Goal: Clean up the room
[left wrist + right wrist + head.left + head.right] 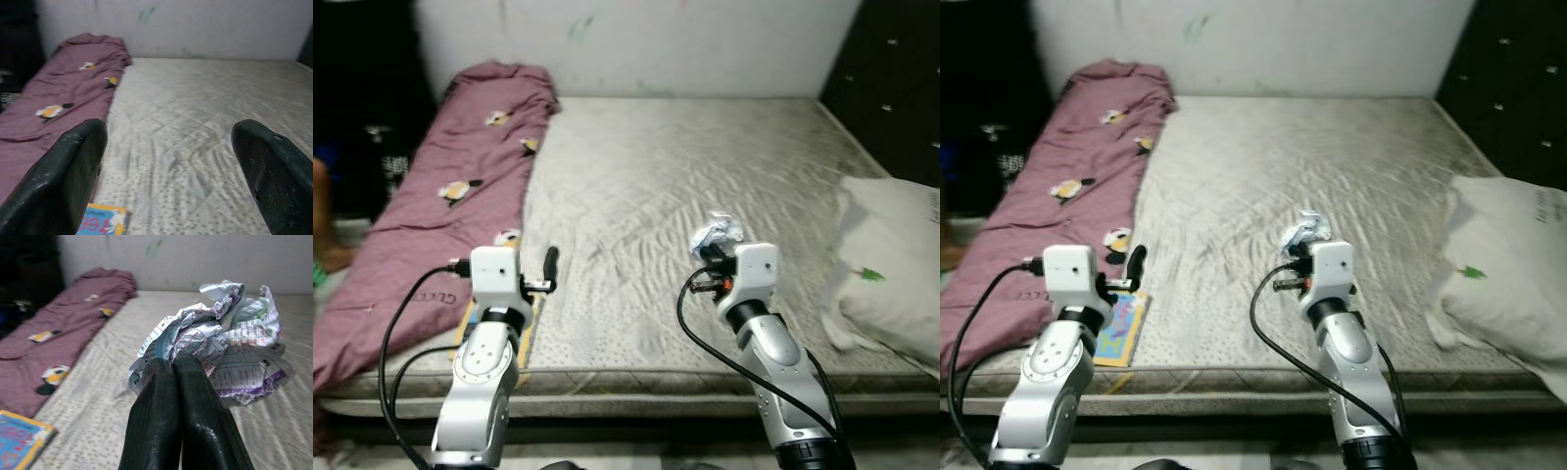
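So the right gripper [181, 364] has its two black fingers pressed together on the near edge of a crumpled ball of printed paper [220, 347]. The wad sits right at the fingertips and bulges out beyond them, held well above the bare mattress [705, 157]. It's a lump with no real long axis, so nothing to line up there. My guess is the paper is trash and the next move is carrying it off the bed.

The left gripper [171, 161] has its fingers spread wide with nothing between them. Well below and beside its fingertips, at the mattress edge, lies a colourful book [1123, 328], next to the maroon blanket [460, 166]. The left arm is clearly nearer to that one. A white pillow [891, 255] is off beyond the right arm.
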Controlling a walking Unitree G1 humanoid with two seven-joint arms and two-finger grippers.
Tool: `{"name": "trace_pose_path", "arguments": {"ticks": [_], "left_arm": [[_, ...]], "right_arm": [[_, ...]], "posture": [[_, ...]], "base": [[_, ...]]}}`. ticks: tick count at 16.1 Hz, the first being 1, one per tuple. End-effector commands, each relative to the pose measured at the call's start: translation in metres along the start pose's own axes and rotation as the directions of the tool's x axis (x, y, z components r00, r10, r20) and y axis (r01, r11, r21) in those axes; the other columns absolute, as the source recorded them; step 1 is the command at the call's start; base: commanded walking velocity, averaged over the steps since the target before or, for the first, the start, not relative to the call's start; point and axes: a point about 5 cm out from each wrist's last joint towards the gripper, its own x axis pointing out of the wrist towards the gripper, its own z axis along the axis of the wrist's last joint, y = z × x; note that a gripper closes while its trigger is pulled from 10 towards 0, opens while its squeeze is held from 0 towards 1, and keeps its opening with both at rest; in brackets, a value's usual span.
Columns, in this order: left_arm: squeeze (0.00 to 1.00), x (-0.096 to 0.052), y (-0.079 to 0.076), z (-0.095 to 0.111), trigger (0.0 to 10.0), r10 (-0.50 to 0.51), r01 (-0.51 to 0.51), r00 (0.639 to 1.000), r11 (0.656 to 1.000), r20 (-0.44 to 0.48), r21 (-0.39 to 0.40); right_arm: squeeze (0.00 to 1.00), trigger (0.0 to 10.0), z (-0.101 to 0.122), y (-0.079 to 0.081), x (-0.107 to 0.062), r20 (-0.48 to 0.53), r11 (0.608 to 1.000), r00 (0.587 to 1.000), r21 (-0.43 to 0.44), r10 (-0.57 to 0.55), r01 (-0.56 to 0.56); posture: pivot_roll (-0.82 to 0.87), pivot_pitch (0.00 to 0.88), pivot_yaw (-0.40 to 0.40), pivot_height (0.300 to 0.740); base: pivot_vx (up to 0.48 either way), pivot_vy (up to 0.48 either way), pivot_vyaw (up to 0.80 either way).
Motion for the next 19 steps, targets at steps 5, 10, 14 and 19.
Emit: {"name": "trace_pose_path", "arguments": {"ticks": [5,10,14,19], "left_arm": [[0.00,0.0006,-0.0051,0.0017,10.0,-0.025,0.025,1.000,1.000,0.008,-0.006],[0.00,0.0002,-0.0041,0.0013,10.0,-0.020,0.020,1.000,1.000,0.007,-0.020],[0.00,0.0004,-0.0039,0.0015,10.0,-0.017,0.017,1.000,1.000,0.008,-0.022],[0.00,0.0003,-0.0044,0.0016,10.0,-0.016,0.016,1.000,1.000,0.011,-0.020]], "right_arm": [[0.00,10.0,0.0001,-0.0047,0.0000,0.000,1.000,1.000,-0.007,-0.013,0.013],[0.00,10.0,0.0002,-0.0047,-0.0004,0.004,1.000,1.000,0.000,-0.014,0.014],[0.00,10.0,0.0000,-0.0025,-0.0016,0.006,1.000,1.000,-0.003,-0.002,0.002],[0.00,10.0,0.0004,-0.0025,-0.0014,0.008,1.000,1.000,-0.006,0.007,-0.007]], "posture": [[-0.02,0.000,0.022,0.740],[-0.02,0.000,0.026,0.740],[-0.02,0.000,0.025,0.740],[-0.02,0.000,0.024,0.740]], "base": [[0.000,0.480,0.00],[0.000,0.480,0.00],[0.000,0.480,0.00],[0.000,0.480,0.00]]}}
